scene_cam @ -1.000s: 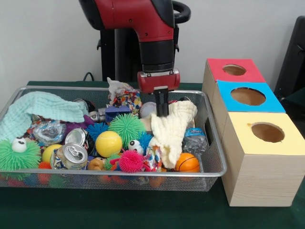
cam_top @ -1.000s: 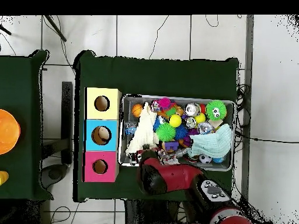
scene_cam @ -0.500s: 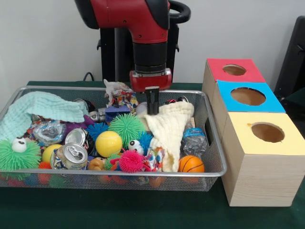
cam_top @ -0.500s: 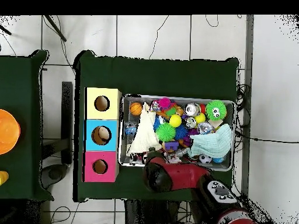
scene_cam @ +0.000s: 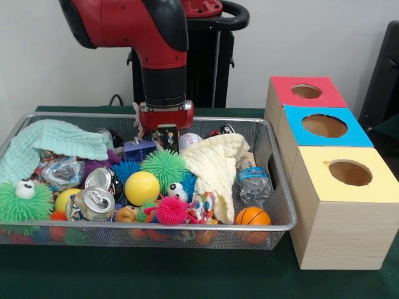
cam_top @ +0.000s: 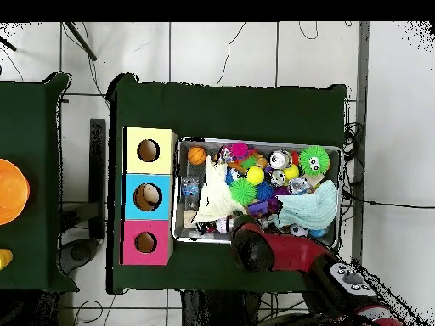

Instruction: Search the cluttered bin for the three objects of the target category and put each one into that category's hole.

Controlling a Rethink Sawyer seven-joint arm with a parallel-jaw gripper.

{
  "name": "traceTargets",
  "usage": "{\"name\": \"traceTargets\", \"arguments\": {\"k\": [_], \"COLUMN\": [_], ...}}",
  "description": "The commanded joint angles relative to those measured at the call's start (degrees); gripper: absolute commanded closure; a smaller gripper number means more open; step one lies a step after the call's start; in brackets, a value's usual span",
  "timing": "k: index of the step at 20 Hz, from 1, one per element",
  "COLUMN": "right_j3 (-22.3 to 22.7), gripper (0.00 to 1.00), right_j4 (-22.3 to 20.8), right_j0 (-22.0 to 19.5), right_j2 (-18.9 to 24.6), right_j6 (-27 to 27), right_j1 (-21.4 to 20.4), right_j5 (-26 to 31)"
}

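Note:
My gripper point(scene_cam: 166, 134) hangs low over the back of the wire bin point(scene_cam: 280, 180), above a purple box and patterned cloth scraps. A cream cloth point(scene_cam: 215, 165) lies draped over the toys just to its right, apart from it. In the overhead view the red arm point(cam_top: 259, 252) hides the gripper, and the cream cloth point(cam_top: 212, 197) lies near the bin's box side. Three boxes with a hole on top stand beside the bin: red point(scene_cam: 307, 91), blue point(scene_cam: 324, 126) and yellow point(scene_cam: 350, 172).
The bin holds a teal cloth point(scene_cam: 56, 142), a green spiky ball point(scene_cam: 164, 168), a yellow ball point(scene_cam: 142, 187), an orange basketball point(scene_cam: 252, 217), a crushed bottle point(scene_cam: 251, 182), cans point(scene_cam: 93, 202) and an eyed green spiky toy point(scene_cam: 25, 200). An orange object point(cam_top: 10, 191) sits on a separate table.
The arm has swung left across the back of the bin. The cream cloth has shifted a little left and still lies on the toys, now to the gripper's right.

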Motion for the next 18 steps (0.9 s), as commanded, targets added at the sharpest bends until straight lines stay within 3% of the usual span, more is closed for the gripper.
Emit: {"name": "traceTargets", "arguments": {"k": [1, 9, 10, 18], "right_j3": [-9.5, -12.9, -13.5, -15.8], "gripper": [1.0, 1.0, 0.0, 0.0], "right_j4": [-4.6, -3.0, -2.6, -1.3], "right_j0": [-4.3, -0.6, 0.0, 0.5], "right_j2": [9.3, 6.5, 5.9, 6.6], "right_j6": [-0.9, 1.4, 1.8, 0.9], "right_j1": [4.1, 4.3, 4.4, 4.3], "right_j5": [3.1, 4.7, 4.8, 9.3]}}
